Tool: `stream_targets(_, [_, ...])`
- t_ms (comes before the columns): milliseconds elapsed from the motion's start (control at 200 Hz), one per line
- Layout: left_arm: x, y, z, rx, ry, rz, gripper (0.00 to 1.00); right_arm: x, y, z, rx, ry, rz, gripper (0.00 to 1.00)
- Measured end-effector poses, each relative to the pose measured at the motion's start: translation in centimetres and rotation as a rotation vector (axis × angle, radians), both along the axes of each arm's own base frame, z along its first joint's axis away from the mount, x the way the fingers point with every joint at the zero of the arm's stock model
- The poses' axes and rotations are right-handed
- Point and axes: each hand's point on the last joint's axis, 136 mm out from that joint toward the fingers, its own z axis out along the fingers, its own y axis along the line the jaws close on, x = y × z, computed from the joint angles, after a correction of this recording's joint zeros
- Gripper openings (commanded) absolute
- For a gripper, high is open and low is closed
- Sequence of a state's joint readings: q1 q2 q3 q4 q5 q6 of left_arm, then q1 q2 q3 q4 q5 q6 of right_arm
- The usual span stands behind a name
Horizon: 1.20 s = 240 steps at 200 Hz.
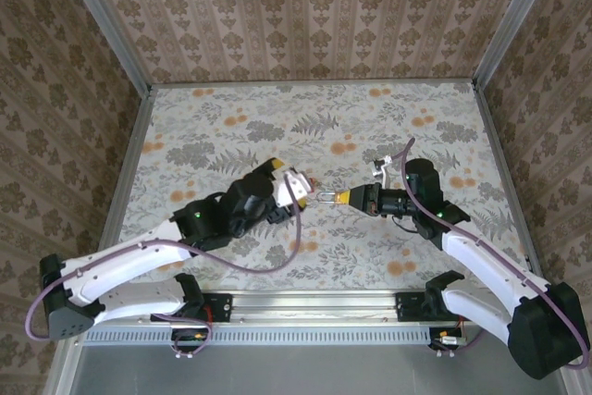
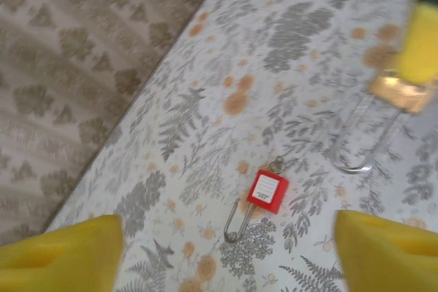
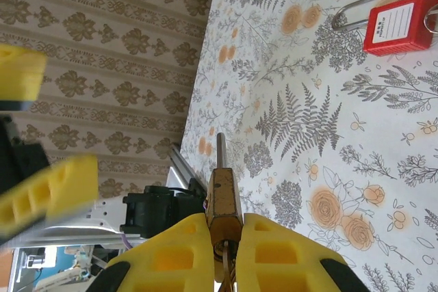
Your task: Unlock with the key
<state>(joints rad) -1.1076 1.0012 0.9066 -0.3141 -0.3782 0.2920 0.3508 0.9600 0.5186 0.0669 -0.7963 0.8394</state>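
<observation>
While the left arm reaches in from the near-left corner, the left gripper point(image 1: 289, 176) hangs over the middle of the flower-printed tablecloth point(image 1: 231, 117). Its yellow padded fingers point(image 2: 61, 254) are spread wide and hold nothing. In the left wrist view only their tips show, cut off by the bottom edge. In the right wrist view they are a yellow blur at the left edge.

Ahead of the gap between those fingers, the small padlock with a squarish bright red plastic body and thin silvery metal shackle point(image 2: 268, 191) lies flat on the cloth, touching neither finger. The shackle reads as a narrow silvery loop and its U shape is easy to make out. A small wire ring sits at the body's far corner. In the right wrist view the red padlock lies at the top right, with the ring cut off by the frame edge.

Right of the red padlock and apart from it, the small brass-coloured padlock point(image 2: 404, 90) is blurred. Its silvery shackle point(image 2: 363, 145) points toward the left gripper.

The right gripper point(image 1: 344, 198) is pressed together on the brass-coloured padlock body. Its yellow fingers point(image 3: 171, 251) hide the lower part, and the lock is seen edge-on, so the keyhole cannot be made out. Wallpapered panels point(image 1: 305, 16) enclose the table.
</observation>
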Motion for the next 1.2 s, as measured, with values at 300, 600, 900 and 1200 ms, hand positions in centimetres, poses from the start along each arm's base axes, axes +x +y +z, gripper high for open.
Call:
stream_targets(300, [0.0, -1.9, -4.9, -0.293, 0.311, -0.039, 0.49, 0.1, -0.1, 0.5, 0.008, -0.019, -0.003, 0.08])
stream_targets(600, [1.9, -2.8, -3.8, -0.694, 0.594, -0.122, 0.39, 0.2, -0.1, 2.3, 0.024, -0.136, 0.008, 0.08])
stream_targets(900, [2.6, -6.1, -2.6, -0.952, 0.900, -0.306, 0.32, 0.3, -0.2, 2.8, 0.029, -0.193, 0.004, 0.07])
stream_targets(1200, [1.1, -7.0, -1.7, -0.982, 0.991, -0.418, 0.30, 0.3, -0.2, 3.0, 0.026, -0.209, -0.002, 0.06])
